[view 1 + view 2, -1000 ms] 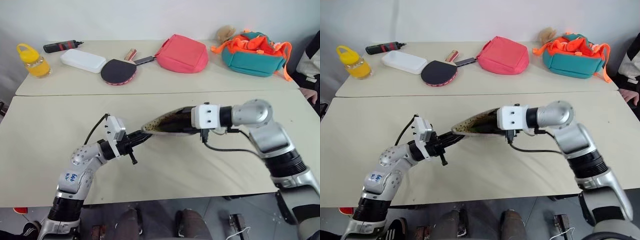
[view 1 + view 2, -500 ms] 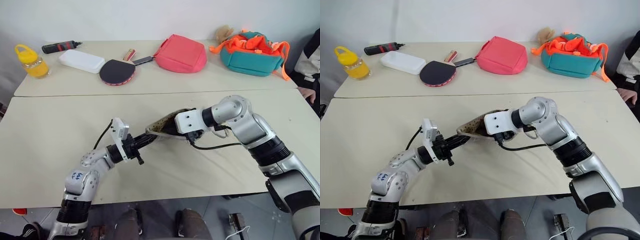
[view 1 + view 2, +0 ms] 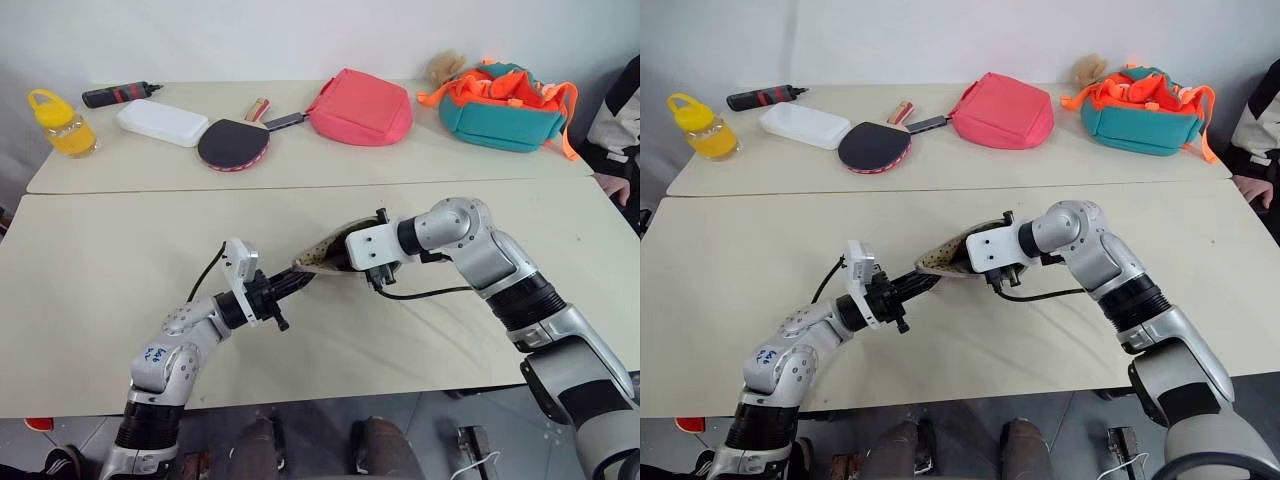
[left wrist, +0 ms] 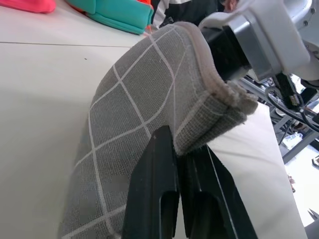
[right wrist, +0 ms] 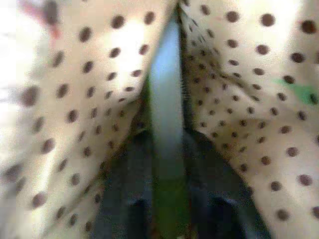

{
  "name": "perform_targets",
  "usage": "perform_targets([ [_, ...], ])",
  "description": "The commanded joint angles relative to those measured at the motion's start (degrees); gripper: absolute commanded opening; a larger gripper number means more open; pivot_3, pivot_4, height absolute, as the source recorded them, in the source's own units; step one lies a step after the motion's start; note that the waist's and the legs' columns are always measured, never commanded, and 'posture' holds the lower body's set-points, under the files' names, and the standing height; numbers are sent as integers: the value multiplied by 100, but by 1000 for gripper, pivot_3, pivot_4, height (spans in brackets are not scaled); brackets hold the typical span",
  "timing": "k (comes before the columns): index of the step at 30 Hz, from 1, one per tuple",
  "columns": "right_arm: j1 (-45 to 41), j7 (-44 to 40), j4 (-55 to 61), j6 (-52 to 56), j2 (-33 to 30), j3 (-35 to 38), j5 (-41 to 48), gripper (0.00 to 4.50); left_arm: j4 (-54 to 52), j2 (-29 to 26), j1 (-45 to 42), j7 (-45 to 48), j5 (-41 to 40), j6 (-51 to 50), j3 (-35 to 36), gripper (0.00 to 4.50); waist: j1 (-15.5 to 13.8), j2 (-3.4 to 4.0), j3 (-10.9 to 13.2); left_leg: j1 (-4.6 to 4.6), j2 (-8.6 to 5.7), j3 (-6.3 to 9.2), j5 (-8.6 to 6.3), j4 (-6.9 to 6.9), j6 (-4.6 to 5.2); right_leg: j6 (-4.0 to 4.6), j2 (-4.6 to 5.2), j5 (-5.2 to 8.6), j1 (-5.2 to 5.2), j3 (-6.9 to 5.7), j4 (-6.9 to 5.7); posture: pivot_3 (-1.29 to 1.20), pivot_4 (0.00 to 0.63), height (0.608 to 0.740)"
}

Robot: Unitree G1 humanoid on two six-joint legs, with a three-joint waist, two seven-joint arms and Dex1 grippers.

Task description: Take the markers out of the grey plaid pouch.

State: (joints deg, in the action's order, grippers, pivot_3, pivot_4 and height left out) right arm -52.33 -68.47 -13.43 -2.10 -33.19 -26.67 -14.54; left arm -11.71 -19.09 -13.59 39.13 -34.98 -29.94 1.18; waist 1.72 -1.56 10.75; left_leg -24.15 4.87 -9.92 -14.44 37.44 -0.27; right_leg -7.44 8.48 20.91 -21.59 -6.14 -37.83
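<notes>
Right wrist view: right claw (image 5: pixel 167 209) inside grey plaid pouch (image 4: pixel 149 114), apparently pinching pale marker (image 5: pixel 167 114); left claw (image 4: pixel 182 164) grips pouch.

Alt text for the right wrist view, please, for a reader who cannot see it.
Seen from inside the grey plaid pouch, whose cream lining has dark dots, the right end effector closes its black fingers around a pale mint-white marker with a green end. The marker runs up the middle of the view between the lining's two folds.
</notes>
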Motion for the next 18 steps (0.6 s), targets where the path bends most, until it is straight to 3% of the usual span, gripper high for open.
perform_targets([
  [1,29,-151,365,196,-173,309,237,376,-244,-2,-73,18,-24,122,59,0,-4,0,0,0,0,0,0,0,0,0,0,0,0,0,0,0,150,740],
  [8,203,-557,1281,892,-364,793,1027,376,-82,1,-132,-69,238,439,99,0,-18,0,0,-3,-2,2,-1,-2,1,0,1,0,0,-1,5,0,150,740],
  [18,228,-192,1353,1215,-181,1585,1866,376,89,-305,-325,35,1034,1200,-21,0,-11,0,0,-1,-1,-1,0,-9,0,0,0,0,-3,-2,5,0,150,740],
])
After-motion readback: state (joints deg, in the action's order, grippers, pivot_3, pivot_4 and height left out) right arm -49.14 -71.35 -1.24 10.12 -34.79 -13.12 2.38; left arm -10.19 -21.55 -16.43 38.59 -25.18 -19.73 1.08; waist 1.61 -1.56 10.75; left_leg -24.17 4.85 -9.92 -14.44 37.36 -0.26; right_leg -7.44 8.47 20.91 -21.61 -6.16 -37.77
